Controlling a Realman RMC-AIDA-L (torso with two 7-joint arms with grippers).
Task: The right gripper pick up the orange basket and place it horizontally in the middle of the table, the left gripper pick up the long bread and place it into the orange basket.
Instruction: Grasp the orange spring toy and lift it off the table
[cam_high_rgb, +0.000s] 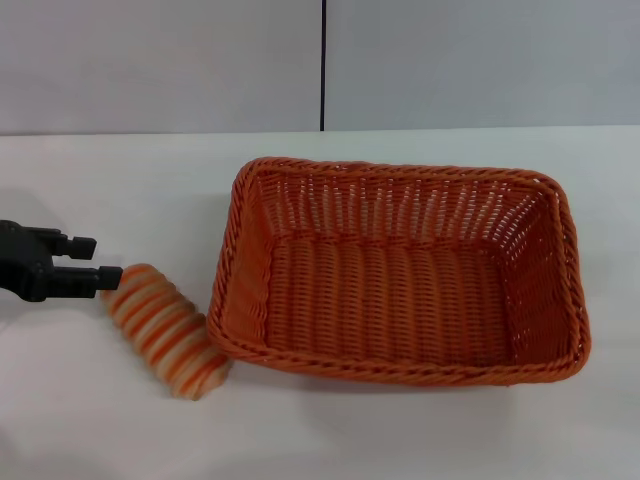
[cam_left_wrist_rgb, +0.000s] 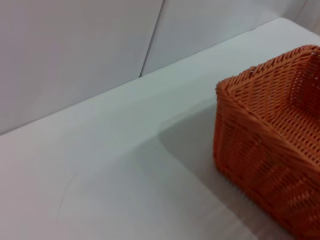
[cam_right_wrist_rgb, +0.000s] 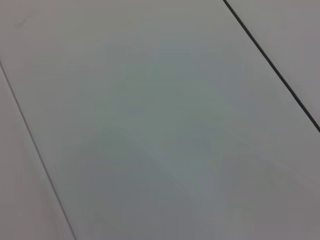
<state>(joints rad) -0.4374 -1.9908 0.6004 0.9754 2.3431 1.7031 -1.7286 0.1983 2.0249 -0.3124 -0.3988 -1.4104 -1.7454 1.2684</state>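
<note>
Bread (cam_high_rgb: 163, 343): beside basket (cam_high_rgb: 400, 275), on counter (cam_high_rgb: 100, 420). My left gripper (cam_high_rgb: 96, 259), jaws parted, empty, touches its end; straddle midsection squarely.

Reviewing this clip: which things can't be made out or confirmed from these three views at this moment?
- Right gripper: in no view; the right wrist view shows only plain grey panels.
- Left gripper: the head view's left edge cuts off its arm; whether a finger touches the long bread is unclear.
- Long bread: absent from the left wrist view.
- Orange basket: cut off by the left wrist view's edge, only one corner showing.
</note>
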